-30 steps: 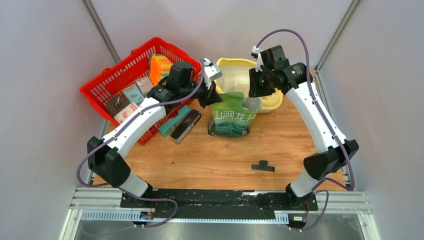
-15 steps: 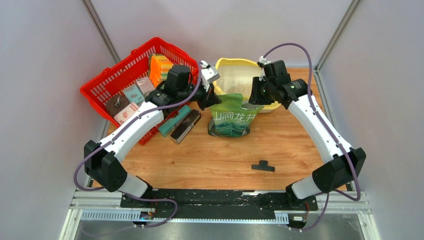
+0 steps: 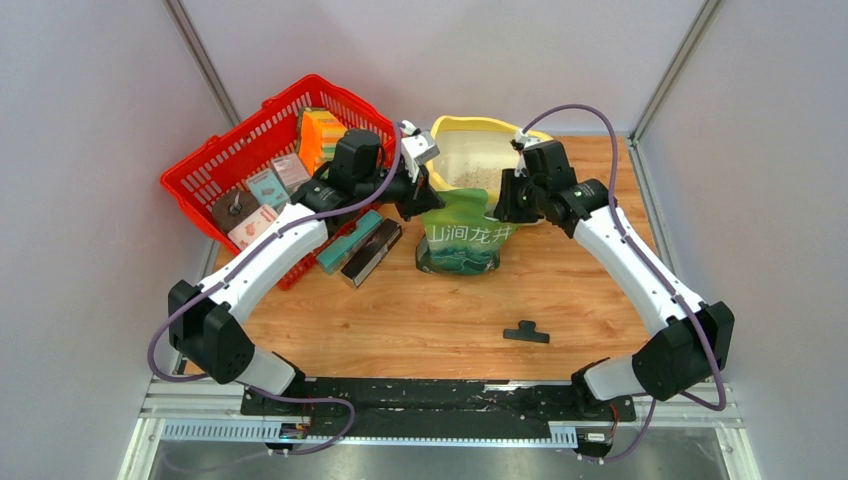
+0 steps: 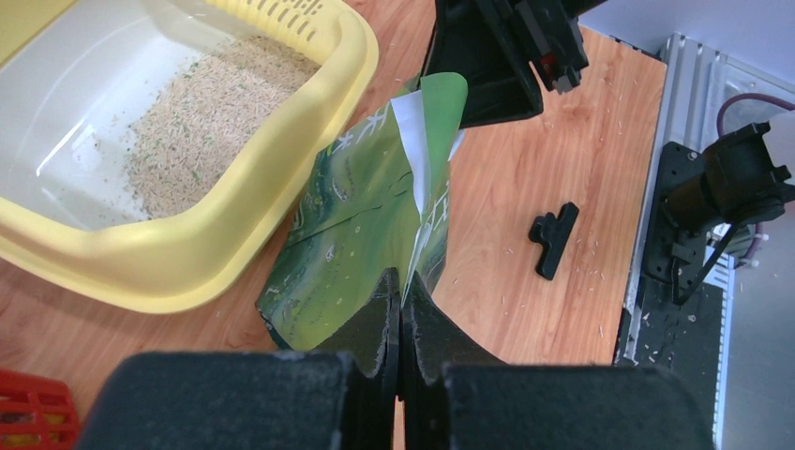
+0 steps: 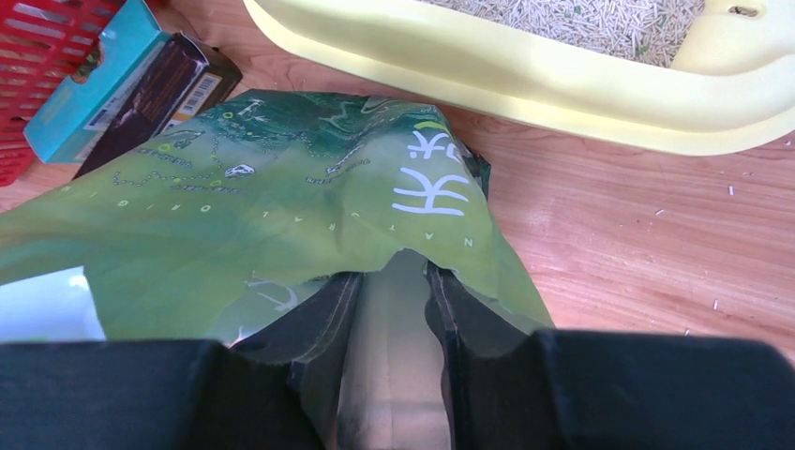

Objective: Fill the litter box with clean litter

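The pale yellow litter box (image 3: 470, 125) stands at the back middle of the table. A patch of beige clean litter (image 3: 478, 178) lies in its white basin, also in the left wrist view (image 4: 206, 112) and the right wrist view (image 5: 581, 19). The green bag (image 3: 465, 235) stands just in front of the box, its top held up clear of the rim. My left gripper (image 3: 425, 195) is shut on the bag's left top edge (image 4: 356, 234). My right gripper (image 3: 503, 205) holds a grey scoop in the bag's mouth.
A red mesh basket (image 3: 255, 150) with several boxes stands at the back left. A teal box and a dark box (image 3: 360, 245) lean against its front. A small black clip (image 3: 526, 332) lies on the wood near the front. Stray granules dot the table.
My right arm has come down and forward, lowering the scoop into the open bag. My left gripper has stayed in place and kept its hold.
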`<state>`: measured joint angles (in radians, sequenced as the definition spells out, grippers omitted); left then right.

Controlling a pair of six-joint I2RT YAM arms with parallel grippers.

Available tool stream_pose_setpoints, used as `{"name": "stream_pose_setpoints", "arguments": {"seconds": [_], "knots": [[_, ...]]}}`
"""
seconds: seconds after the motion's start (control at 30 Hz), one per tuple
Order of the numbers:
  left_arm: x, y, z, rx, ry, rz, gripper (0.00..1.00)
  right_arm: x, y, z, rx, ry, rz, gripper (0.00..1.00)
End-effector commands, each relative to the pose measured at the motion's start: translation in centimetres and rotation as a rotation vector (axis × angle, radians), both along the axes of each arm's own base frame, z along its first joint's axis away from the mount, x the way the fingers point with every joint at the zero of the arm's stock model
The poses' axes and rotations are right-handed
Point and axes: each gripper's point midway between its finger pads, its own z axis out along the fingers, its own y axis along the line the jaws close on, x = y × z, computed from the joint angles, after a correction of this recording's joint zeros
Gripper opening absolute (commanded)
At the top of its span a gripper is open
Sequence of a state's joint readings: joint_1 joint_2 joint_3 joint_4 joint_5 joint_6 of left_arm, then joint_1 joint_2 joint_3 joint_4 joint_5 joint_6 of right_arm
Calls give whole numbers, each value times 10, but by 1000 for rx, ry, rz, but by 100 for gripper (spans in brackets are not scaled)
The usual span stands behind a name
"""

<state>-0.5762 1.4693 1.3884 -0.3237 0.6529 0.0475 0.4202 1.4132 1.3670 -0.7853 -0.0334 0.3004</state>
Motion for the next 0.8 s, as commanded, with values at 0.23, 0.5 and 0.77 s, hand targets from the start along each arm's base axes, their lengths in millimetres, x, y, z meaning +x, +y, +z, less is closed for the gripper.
{"name": "stream_pose_setpoints", "arguments": {"seconds": [0.23,0.5,0.77], "knots": [[-6,-18,77,-194,-137,-58,0,-27,12,-82,-97,217,57,0],[-2,-23,73,-187,-130,-71,0,-34,50,-102,140,375,69,0],[4,-24,79,-172,-158,-74,0,-31,92,-41,511,372,245,0]]}}
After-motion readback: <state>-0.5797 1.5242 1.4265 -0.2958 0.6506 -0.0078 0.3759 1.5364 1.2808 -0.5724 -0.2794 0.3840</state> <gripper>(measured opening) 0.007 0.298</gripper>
